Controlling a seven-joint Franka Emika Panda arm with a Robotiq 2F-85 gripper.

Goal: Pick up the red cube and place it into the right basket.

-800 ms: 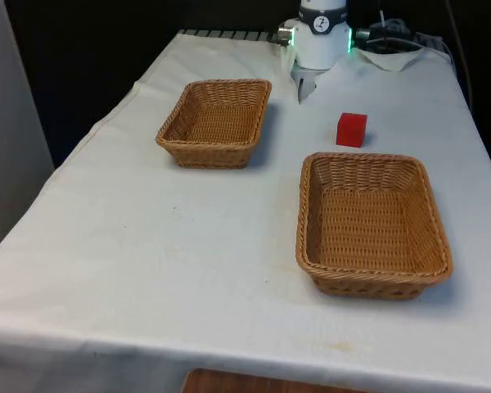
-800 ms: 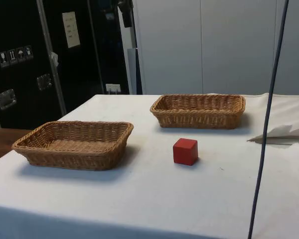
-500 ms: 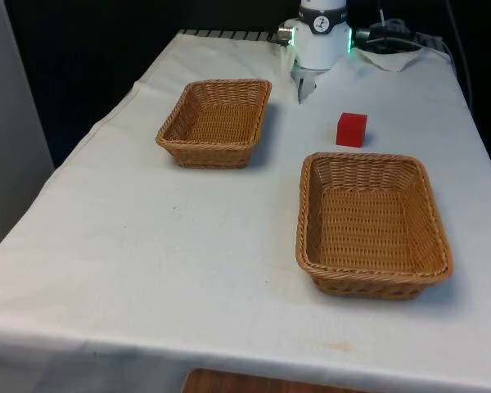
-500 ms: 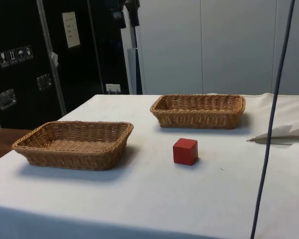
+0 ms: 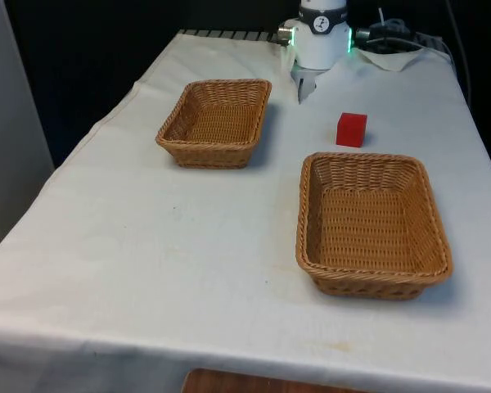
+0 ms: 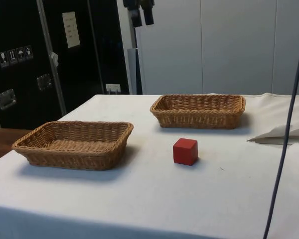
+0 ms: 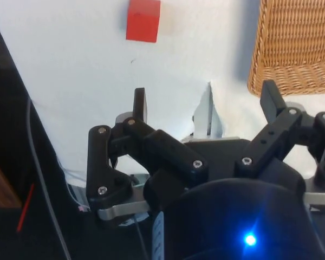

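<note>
High above the table (image 6: pixel 154 199), my gripper (image 7: pixel 206 100) hangs with jaws spread wide and empty, well apart from the red cube (image 6: pixel 185 151).

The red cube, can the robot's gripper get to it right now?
Probably yes. The red cube sits alone on the white cloth, apart from both baskets, with nothing on top of it. The gripper is open and hangs high above the table, so its way down looks free.

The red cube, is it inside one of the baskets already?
No, the red cube sits on the white cloth, just beyond the far rim of the basket on the front view's right.
</note>
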